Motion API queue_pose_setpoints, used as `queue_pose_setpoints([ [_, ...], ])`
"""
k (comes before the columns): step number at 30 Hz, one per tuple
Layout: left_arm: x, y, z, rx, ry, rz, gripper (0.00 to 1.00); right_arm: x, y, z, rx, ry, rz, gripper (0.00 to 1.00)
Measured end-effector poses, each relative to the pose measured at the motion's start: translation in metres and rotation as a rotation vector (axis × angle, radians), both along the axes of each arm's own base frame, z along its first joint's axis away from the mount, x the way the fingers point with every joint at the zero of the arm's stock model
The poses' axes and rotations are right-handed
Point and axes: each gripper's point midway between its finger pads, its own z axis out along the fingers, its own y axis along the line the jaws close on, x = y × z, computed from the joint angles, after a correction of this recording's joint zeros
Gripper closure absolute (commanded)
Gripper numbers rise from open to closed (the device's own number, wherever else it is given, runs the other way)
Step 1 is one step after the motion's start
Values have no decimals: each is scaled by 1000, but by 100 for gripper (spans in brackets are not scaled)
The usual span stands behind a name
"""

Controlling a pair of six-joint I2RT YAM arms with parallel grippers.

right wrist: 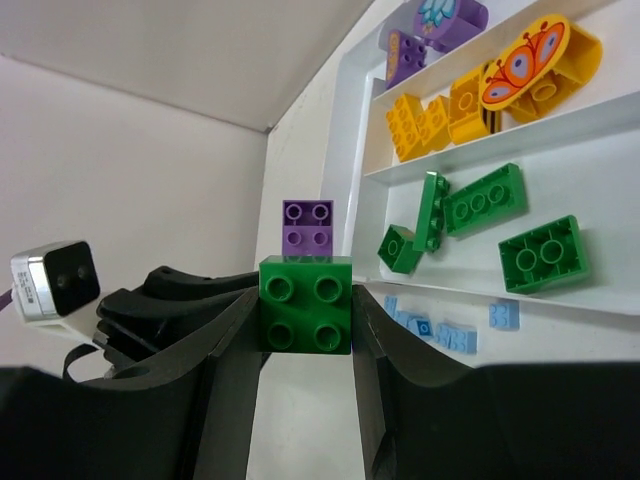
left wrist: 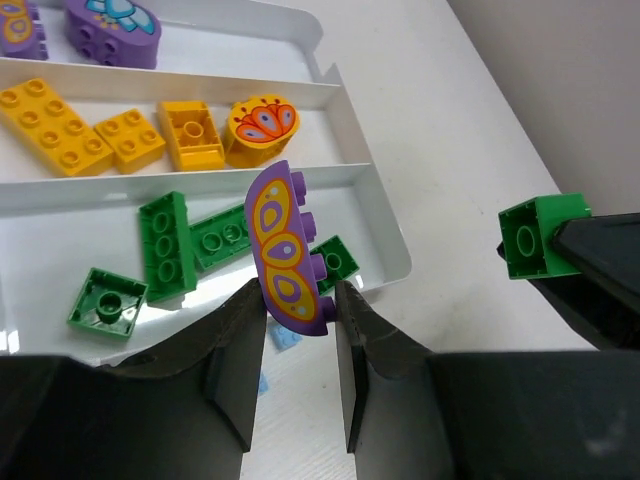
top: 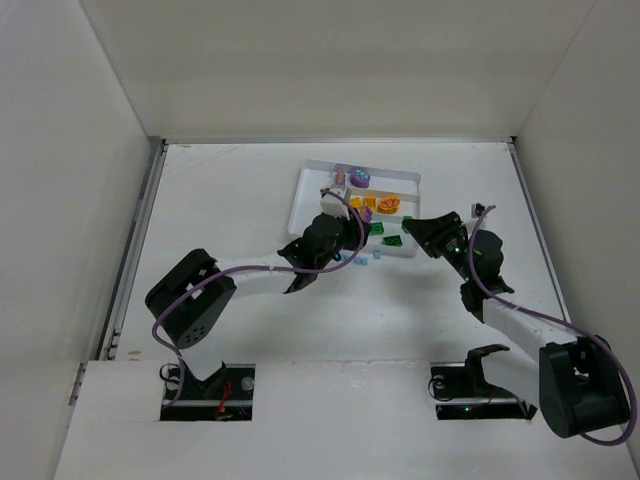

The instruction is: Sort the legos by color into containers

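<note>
My left gripper (left wrist: 300, 310) is shut on a purple curved brick (left wrist: 285, 250) with a yellow-orange pattern and holds it over the white tray (left wrist: 392, 252). My right gripper (right wrist: 305, 298) is shut on a green 2x2 brick (right wrist: 300, 322), held above the right end of the tray (right wrist: 345, 150). From above, the left gripper (top: 360, 218) and the right gripper (top: 410, 228) face each other closely. The tray holds purple bricks (left wrist: 112, 22) in the far section, yellow-orange ones (left wrist: 190, 132) in the middle and green ones (left wrist: 165, 245) in the near section.
Several pale blue bricks (right wrist: 440, 330) lie on the table along the tray's near edge; they also show in the top view (top: 366, 259). White walls enclose the table on three sides. The left arm's purple cable loops over the tray (top: 310, 185).
</note>
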Motion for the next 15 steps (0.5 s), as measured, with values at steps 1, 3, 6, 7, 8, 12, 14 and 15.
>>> queue_pose_setpoints([
  [1, 1, 4, -1, 4, 2, 7, 82, 1, 0, -2, -2, 7, -1, 70],
  [3, 1, 10, -2, 8, 6, 18, 82, 3, -2, -9, -12, 23, -12, 70],
  [6, 4, 14, 3, 0, -1, 27, 81, 10, -7, -28, -59, 71, -55, 69],
  [7, 4, 15, 6, -4, -4, 30, 81, 13, -9, -35, -83, 94, -72, 69],
  [8, 5, 16, 9, -10, -9, 31, 81, 15, -11, -43, -110, 116, -89, 69],
  [12, 7, 18, 12, -17, -13, 38, 80, 25, -13, -63, -236, 173, -146, 68],
  [14, 8, 18, 12, -19, -8, 37, 80, 32, -14, -66, -291, 186, -169, 66],
  [15, 9, 18, 13, -21, -7, 38, 80, 36, -13, -66, -315, 187, -178, 65],
])
